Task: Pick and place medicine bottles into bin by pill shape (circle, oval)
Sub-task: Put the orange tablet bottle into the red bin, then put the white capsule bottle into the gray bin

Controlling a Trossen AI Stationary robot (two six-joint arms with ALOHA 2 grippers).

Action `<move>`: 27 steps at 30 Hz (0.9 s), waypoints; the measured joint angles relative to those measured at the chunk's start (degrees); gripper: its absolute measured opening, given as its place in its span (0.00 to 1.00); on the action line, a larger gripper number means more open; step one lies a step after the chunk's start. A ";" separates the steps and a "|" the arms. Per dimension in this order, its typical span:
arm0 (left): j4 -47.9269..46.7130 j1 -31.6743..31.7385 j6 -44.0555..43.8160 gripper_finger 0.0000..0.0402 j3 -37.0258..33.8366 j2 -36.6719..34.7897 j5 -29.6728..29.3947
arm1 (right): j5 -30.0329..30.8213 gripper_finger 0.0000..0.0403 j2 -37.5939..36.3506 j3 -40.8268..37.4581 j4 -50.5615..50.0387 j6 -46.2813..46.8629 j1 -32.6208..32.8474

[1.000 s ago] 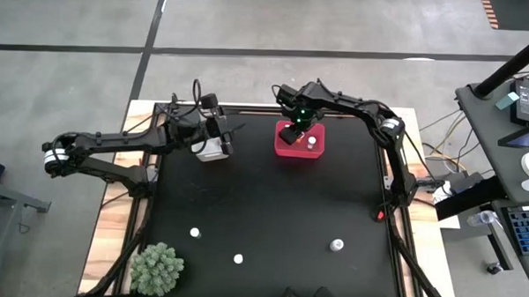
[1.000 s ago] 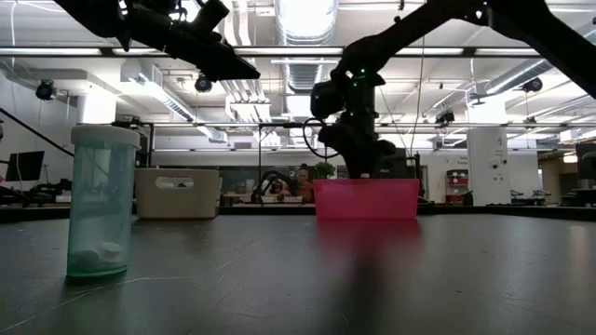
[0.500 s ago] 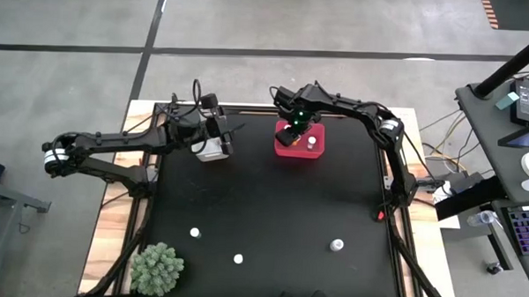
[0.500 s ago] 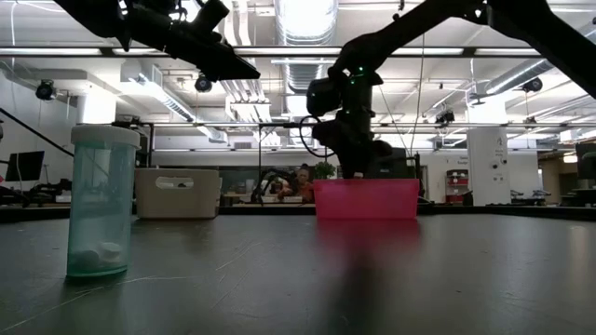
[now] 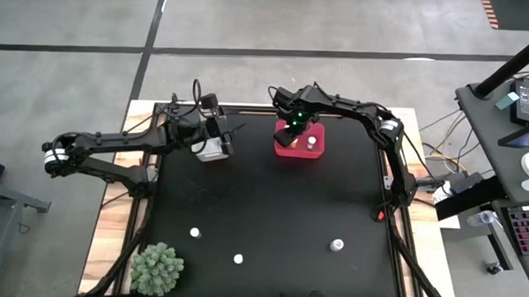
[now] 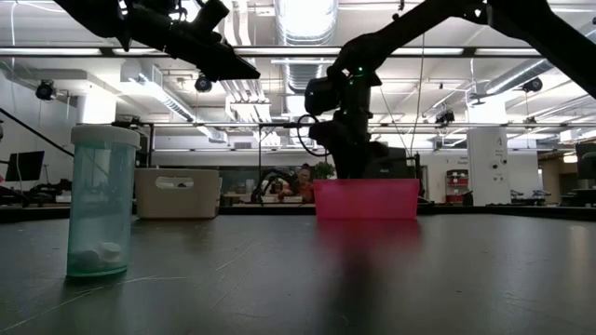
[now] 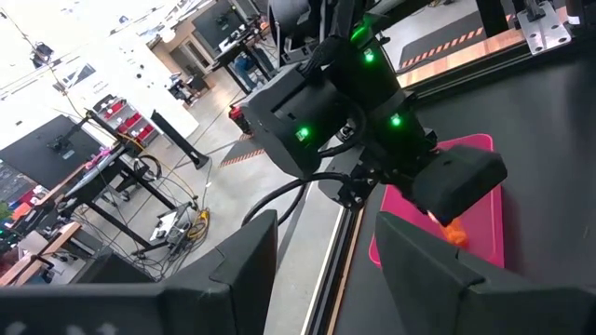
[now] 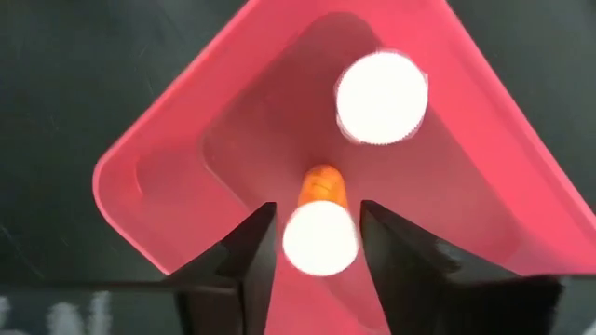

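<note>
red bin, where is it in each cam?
High view: the bright red rectangular plastic bin sits at the table's far edge, centre, under the right pincer.
Low view: mid-frame on the tabletop, right of the whitish bin.
Left wrist view: lower right, partly behind the right arm.
Right wrist view: fills the frame, two white-capped bottles inside.
Shared landmark: the right arm's wrist hanging over it.

From the right wrist camera I look straight down into the bright red plastic bin (image 8: 233,177) on the black table (image 8: 84,65). My right gripper (image 8: 317,244) has its two dark fingers (image 8: 250,256) spread on either side of an amber-bodied, white-capped bottle (image 8: 319,228) inside the bin. A second white-capped bottle (image 8: 382,97) stands upright near the bin's far corner.
</note>
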 joint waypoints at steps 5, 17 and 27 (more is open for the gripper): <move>0.00 0.00 0.00 0.42 0.01 0.01 0.00 | 0.02 0.44 0.00 -0.02 0.73 0.00 0.00; 0.00 0.00 0.00 0.42 -0.01 -0.01 0.00 | 0.51 0.48 -4.02 0.11 -0.24 -1.58 -0.82; 0.10 -0.04 -0.03 0.42 -0.01 0.01 0.00 | 4.73 0.47 -17.59 -6.59 4.86 -3.90 3.98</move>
